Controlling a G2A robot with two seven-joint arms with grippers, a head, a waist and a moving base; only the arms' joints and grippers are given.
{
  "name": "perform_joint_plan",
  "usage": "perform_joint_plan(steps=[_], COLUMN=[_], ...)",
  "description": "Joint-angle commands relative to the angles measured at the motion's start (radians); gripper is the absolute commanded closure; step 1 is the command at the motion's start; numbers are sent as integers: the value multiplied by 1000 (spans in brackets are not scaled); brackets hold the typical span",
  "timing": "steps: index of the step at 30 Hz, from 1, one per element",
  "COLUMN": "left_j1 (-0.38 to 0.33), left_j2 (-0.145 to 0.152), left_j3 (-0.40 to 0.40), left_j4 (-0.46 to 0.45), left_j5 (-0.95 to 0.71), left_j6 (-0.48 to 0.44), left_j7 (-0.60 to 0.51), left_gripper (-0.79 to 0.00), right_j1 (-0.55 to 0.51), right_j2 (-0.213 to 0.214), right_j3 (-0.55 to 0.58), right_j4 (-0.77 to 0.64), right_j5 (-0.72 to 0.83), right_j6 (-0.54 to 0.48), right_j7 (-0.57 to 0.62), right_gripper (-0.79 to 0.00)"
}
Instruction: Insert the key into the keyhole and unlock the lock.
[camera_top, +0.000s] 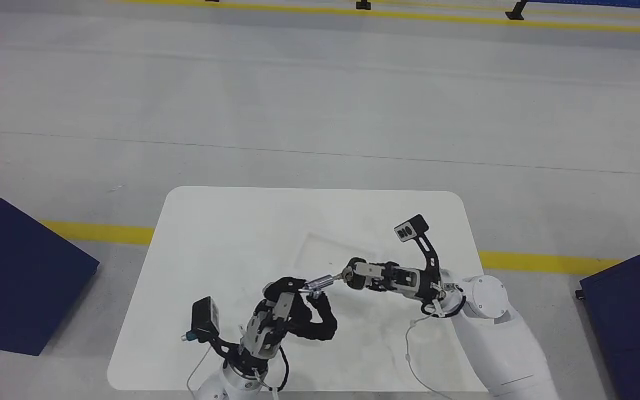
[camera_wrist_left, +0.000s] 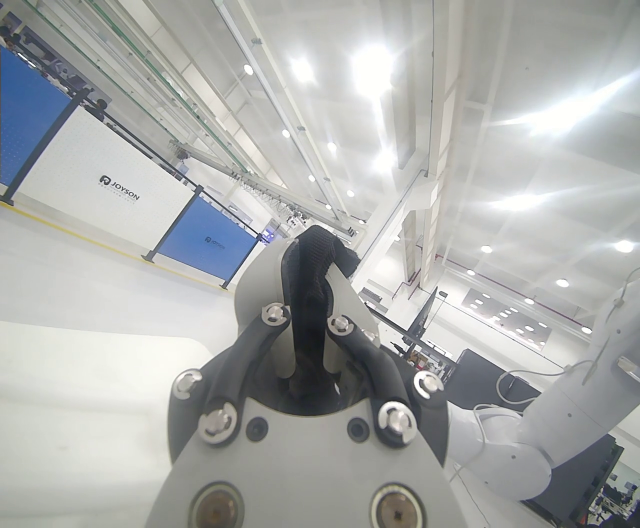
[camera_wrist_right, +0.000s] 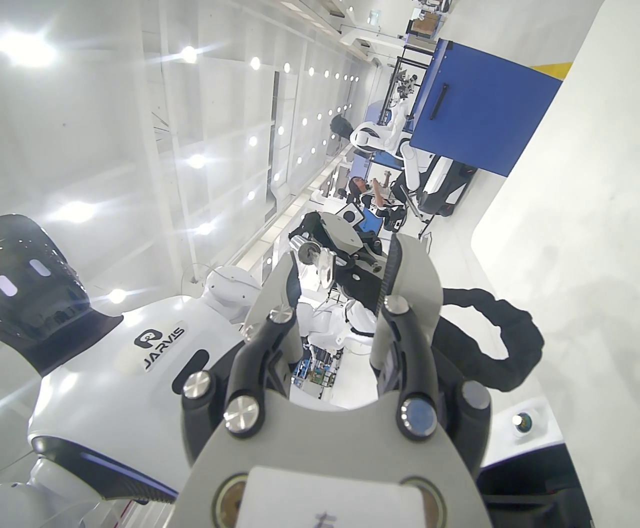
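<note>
Right jaws gape wide, empty; left jaws clamp the lock (camera_wrist_right: 306, 250) (a silvery metal cylinder).

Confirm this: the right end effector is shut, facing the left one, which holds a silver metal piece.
No. The right wrist view shows the right end effector open, jaws apart, facing the left end effector holding the silver metal piece.

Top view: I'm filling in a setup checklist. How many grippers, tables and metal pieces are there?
grippers: 2 (left gripper, right gripper)
table: 1
metal piece between the grippers: 1
total: 4
</note>
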Motion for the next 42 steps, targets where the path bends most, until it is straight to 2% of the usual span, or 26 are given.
perform_joint_plan(steps=[1,5,7,10,24,34,42], left_j1=[1,1,2,4,7,7,8], left_j2=[0,-1,-2,-2,-5,-7,-11], left_j3=[-1,-2,-3,-3,-9,-11,-3], left_j4=[0,0,0,-2,-1,3,9], left_j5=[4,7,7,7,21,96,61], left_j6=[6,4,6,8,19,58,79], left_j7=[-3,-5,-7,-8,-18,7,13], left_gripper=[0,0,0,0,0,0,0], right_j1=[-2,-4,-6,-11,-49,-112,-193], right_j2=[1,4,5,7,18,20,19], right_j3=[2,3,3,2,19,15,21], right_j4=[-7,-16,-20,-29,-89,-154,-231], right_j5=[2,-2,-5,-11,-28,-33,47], right_j6=[3,4,4,3,8,62,107], right_j7=[3,5,5,5,-16,-133,-210], right_gripper=[-292,-256,-182,-3,0,0,0])
